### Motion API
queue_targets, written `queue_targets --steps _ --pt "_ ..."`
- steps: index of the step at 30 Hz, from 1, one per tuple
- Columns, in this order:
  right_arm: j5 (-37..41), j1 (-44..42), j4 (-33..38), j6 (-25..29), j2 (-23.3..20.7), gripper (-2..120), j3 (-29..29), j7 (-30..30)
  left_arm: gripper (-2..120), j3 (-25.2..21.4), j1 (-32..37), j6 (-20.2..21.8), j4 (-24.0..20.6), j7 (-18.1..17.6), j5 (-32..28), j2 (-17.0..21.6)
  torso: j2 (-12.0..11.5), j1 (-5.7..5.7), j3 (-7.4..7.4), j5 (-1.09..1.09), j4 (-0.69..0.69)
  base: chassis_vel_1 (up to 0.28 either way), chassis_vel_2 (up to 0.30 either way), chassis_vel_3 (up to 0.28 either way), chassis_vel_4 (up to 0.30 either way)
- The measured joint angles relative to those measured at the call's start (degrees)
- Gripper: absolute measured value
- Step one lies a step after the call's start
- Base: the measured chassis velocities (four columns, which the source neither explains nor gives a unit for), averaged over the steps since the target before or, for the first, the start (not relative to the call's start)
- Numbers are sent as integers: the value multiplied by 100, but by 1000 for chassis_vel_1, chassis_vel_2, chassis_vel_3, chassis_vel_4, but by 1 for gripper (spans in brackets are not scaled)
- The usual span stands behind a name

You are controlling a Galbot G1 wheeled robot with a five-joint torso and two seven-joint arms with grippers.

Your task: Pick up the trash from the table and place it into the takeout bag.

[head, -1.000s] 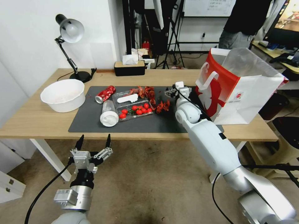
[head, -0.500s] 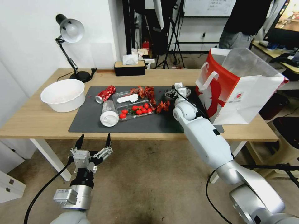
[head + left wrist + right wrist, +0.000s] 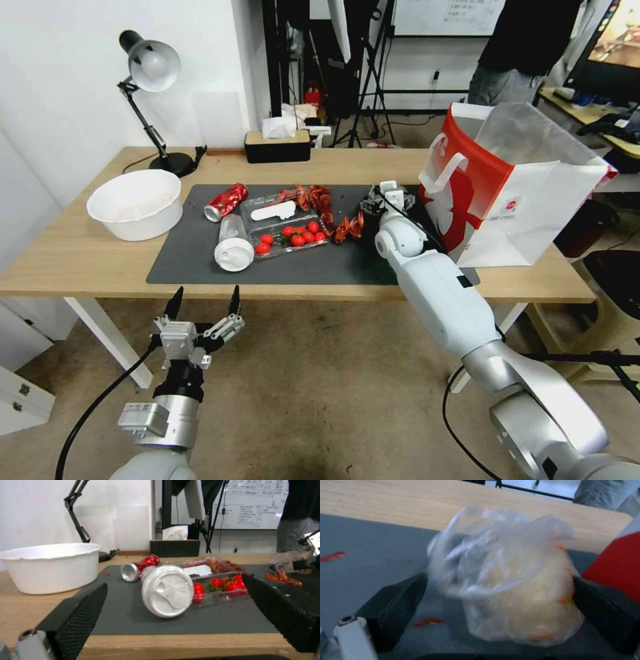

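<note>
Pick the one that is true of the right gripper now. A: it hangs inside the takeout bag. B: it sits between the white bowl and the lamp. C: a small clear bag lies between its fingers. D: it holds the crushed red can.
C: in the right wrist view the small clear bag sits between the right gripper's two dark fingers, over the dark mat.

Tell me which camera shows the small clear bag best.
The right wrist view: the small clear bag sits large between the right gripper fingers, its pale contents visible. In the head view the gripper hides most of it beside the takeout bag. The left wrist view catches a distant glimpse.
</note>
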Motion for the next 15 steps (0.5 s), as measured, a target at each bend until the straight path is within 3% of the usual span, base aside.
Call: queue_targets --steps 15 --pt "-11 21 -272 168 13 100 73 -71 100 26 11 3 7 -6 10 -2 0 -1 -1 0 1 0 0 0 0"
